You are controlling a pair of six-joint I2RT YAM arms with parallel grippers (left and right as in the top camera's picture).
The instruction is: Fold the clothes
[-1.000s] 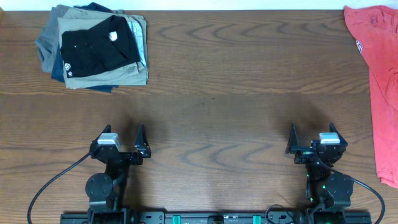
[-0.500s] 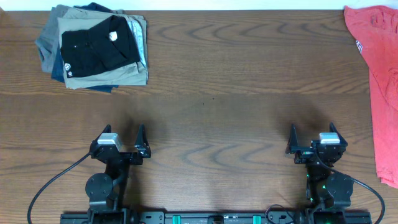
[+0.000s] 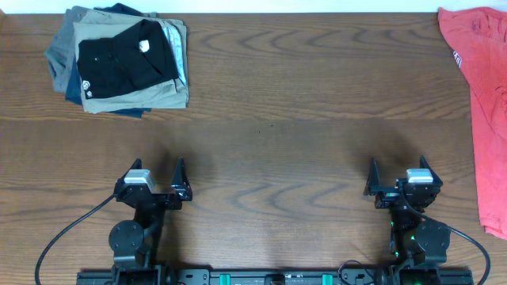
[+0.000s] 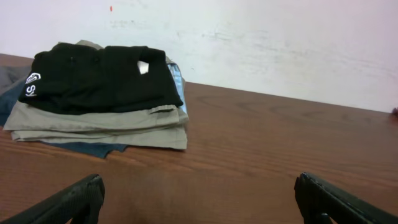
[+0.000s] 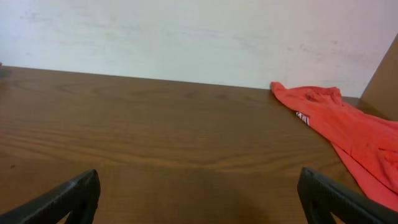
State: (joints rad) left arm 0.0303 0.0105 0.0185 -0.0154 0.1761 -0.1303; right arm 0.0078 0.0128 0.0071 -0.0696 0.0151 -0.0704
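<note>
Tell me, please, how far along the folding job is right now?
Done: only the stack of folded garments at the far left. In hand: nothing; the left tool and right tool are open and empty. Left: the red T-shirt, unfolded at the right edge.

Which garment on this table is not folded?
The coral-red T-shirt, lying loose and rumpled at the far right. The others sit folded in one stack at the far left, a black one on top.

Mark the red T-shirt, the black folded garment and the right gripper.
red T-shirt (image 3: 487, 87), overhead view, mid cloth.
black folded garment (image 3: 123, 62), overhead view, top face centre.
right gripper (image 3: 398, 166), overhead view, between its fingertips.
</note>
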